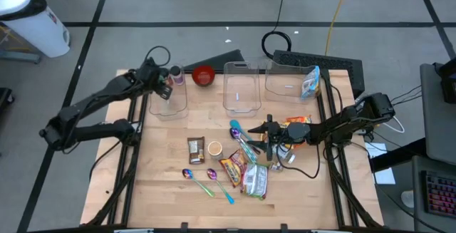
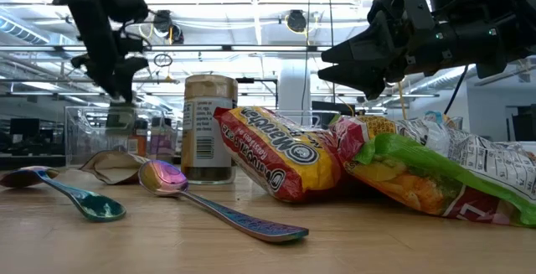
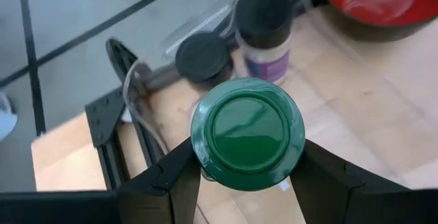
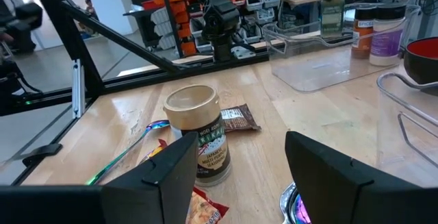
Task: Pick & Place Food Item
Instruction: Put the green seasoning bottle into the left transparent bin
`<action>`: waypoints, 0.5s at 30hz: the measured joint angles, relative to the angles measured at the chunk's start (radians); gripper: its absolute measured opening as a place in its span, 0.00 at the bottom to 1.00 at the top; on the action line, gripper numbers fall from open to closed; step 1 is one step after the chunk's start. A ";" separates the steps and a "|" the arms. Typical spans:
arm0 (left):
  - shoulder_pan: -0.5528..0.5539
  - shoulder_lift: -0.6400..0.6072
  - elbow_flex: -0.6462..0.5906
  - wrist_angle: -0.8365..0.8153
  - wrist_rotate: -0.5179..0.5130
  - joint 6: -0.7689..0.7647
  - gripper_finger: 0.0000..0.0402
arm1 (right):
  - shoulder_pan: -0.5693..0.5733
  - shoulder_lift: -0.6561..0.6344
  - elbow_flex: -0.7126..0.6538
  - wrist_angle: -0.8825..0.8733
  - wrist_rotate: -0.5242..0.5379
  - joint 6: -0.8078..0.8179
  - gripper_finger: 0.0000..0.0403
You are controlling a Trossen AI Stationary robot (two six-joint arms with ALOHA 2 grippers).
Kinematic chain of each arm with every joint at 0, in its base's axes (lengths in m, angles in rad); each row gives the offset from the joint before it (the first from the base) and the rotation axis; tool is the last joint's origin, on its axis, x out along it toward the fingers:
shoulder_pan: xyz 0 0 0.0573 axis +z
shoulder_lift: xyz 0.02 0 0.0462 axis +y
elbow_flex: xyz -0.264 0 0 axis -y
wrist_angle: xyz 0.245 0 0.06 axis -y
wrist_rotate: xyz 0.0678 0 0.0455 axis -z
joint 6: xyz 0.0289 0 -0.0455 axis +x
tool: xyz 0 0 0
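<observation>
Nearest the front edge of the table [image 1: 164, 197], two iridescent spoons [image 1: 198, 182] lie beside a green snack bag [image 1: 255, 181] and a yellow-and-red ramen packet [image 2: 280, 150]. Just behind them stands a tan-lidded spice jar [image 4: 202, 143] next to a small brown packet [image 1: 195, 149]. Above this cluster hovers the right gripper [image 1: 271, 135], its fingers spread apart and holding nothing. Farther back sit three clear bins, the middle bin [image 1: 241, 87] bare and the right bin [image 1: 291, 82] holding a blue-white bag [image 1: 310, 82], with a red bowl [image 1: 204, 75] nearby. Over the left bin [image 1: 168, 99], the left gripper [image 3: 246, 176] pinches a green-lidded jar [image 3: 247, 133]; two dark-lidded spice bottles [image 3: 263, 29] stand just beyond.
</observation>
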 joint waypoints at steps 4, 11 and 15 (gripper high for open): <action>0.024 0.000 -0.055 0.075 0.030 -0.039 0.48 | 0.000 0.000 0.000 0.000 0.001 -0.003 0.53; 0.059 0.000 -0.139 0.188 0.014 -0.129 0.48 | 0.000 0.000 0.000 0.000 0.002 -0.003 0.53; 0.064 0.000 -0.157 0.221 -0.008 -0.142 0.48 | 0.000 0.000 0.000 0.000 0.002 -0.003 0.53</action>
